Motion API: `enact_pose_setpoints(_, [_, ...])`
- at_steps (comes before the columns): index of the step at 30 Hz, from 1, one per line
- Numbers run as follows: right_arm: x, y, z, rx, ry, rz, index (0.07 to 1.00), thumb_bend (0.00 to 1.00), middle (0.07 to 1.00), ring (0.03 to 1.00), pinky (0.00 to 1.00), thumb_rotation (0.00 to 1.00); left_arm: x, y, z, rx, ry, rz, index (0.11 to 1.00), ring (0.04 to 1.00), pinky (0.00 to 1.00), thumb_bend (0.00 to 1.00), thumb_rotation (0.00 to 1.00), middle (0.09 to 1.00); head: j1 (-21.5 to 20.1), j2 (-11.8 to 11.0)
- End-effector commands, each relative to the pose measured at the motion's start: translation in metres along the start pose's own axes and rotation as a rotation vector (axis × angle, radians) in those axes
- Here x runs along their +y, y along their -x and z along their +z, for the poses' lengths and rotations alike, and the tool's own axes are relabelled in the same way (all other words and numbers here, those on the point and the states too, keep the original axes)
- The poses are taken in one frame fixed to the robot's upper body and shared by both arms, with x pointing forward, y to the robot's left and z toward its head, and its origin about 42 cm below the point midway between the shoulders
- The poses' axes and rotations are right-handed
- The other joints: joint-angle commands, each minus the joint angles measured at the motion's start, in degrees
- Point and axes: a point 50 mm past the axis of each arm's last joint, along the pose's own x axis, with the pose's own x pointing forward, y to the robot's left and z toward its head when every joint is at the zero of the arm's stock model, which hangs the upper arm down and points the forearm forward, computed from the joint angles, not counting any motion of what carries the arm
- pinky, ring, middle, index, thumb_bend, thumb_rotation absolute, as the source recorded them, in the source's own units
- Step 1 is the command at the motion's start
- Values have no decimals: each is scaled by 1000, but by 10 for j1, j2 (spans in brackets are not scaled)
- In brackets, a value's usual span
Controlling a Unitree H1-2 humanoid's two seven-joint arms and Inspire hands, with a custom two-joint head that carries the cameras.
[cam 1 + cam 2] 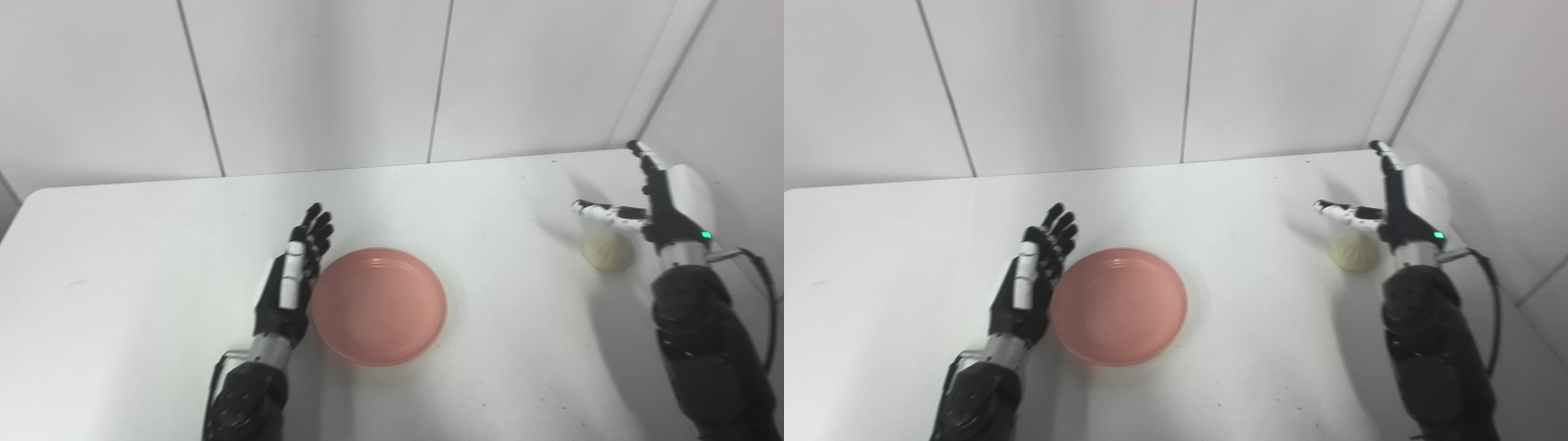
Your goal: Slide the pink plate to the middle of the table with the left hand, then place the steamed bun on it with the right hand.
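Left hand [291,288] beside pink plate [378,304]

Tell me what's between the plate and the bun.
Nothing: only bare table separates the plate from the bun, clearest in the left eye view.

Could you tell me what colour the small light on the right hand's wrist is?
Green; the light on the right hand shows best in the left eye view.

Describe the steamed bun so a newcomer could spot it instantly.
Start at the white table and go to its right side, away from the pink plate in the middle. Beside the open right hand lies the steamed bun: small, round, cream-coloured, pleated on top.
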Motion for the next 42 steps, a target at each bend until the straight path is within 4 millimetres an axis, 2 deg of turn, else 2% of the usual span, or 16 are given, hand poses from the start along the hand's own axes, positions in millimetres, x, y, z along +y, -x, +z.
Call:
enact_pose_setpoints(1, [-4, -7, 8, -7, 40, -51, 908, 797, 915, 905, 785, 348, 13, 10, -4, 27, 15, 11, 923, 951, 968, 623, 971, 949, -15, 1])
enact_pose_setpoints(6, [7, -9, 10, 23, 58, -40, 910, 820, 916, 903, 797, 398, 21, 13, 3, 36, 20, 7, 918, 956, 978, 618, 996, 951, -43, 2])
enact_pose_setpoints(12, [5, -13, 10, 43, 126, -1, 925, 822, 927, 924, 862, 464, 25, 15, 9, 48, 9, 8, 914, 953, 973, 628, 984, 948, -50, 4])
enact_pose_setpoints(23, [1, -14, 9, 104, 195, 33, 926, 893, 923, 928, 869, 416, 32, 16, 10, 45, -4, -6, 914, 958, 976, 625, 1000, 955, -71, 1])
enact_pose_setpoints(27, [-2, -13, 9, 116, 231, 12, 927, 883, 922, 934, 919, 394, 33, 15, 10, 44, 6, -1, 908, 951, 966, 612, 997, 951, -76, 1])
enact_pose_setpoints(28, [-3, -12, 9, 116, 244, 9, 931, 869, 921, 944, 976, 407, 33, 15, 10, 44, 6, -1, 905, 947, 960, 612, 996, 945, -76, 1])
enact_pose_setpoints(29, [-4, -12, 10, 119, 253, 8, 931, 868, 921, 944, 979, 408, 34, 15, 10, 42, 6, -3, 905, 946, 959, 612, 996, 944, -78, 1])
enact_pose_setpoints(33, [-4, -11, 12, 147, 262, 36, 926, 882, 921, 933, 913, 398, 37, 14, 9, 41, 7, -7, 910, 948, 965, 615, 993, 947, -80, 2])
enact_pose_setpoints(35, [-2, -13, 10, 172, 287, 72, 917, 885, 918, 919, 825, 381, 38, 14, 8, 44, 8, -7, 907, 948, 963, 623, 986, 945, -84, 3])
enact_pose_setpoints(36, [-1, -16, 9, 186, 316, 96, 906, 895, 890, 881, 758, 393, 39, 14, 9, 42, 6, -8, 907, 947, 961, 620, 988, 945, -86, 4])
enact_pose_setpoints(40, [2, -19, 7, 221, 366, 154, 891, 904, 848, 825, 678, 402, 42, 14, 10, 42, 7, -11, 903, 947, 963, 626, 987, 945, -90, 6])
enact_pose_setpoints(42, [2, -19, 6, 238, 381, 178, 884, 900, 842, 817, 681, 435, 43, 14, 10, 44, 14, -14, 896, 943, 958, 643, 969, 941, -91, 7])
